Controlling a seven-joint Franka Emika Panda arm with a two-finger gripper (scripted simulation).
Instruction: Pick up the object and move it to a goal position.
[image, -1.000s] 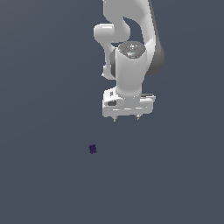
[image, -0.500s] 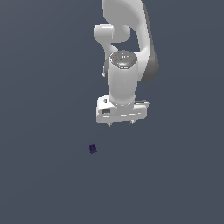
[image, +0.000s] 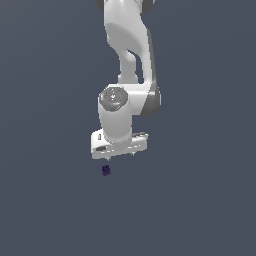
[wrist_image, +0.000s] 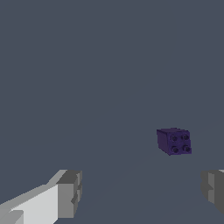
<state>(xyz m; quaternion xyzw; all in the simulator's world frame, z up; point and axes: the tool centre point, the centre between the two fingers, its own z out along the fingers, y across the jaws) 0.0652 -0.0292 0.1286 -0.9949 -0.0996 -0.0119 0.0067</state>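
1. The jaws stand wide apart with nothing held between them; in the wrist view the two grey fingertips (wrist_image: 70, 192) show with bare floor between.
2. The gripper (image: 121, 155) hangs off the floor, apart from the block.
3. The dark purple block (image: 106, 170) (wrist_image: 174, 141) rests on the grey floor (image: 200, 200), just below the gripper, toward the exterior view's left.

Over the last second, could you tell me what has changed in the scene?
The gripper has come down and toward the exterior view's left, now just above the purple block. Its fingers are apart and hold nothing. The block has not moved.
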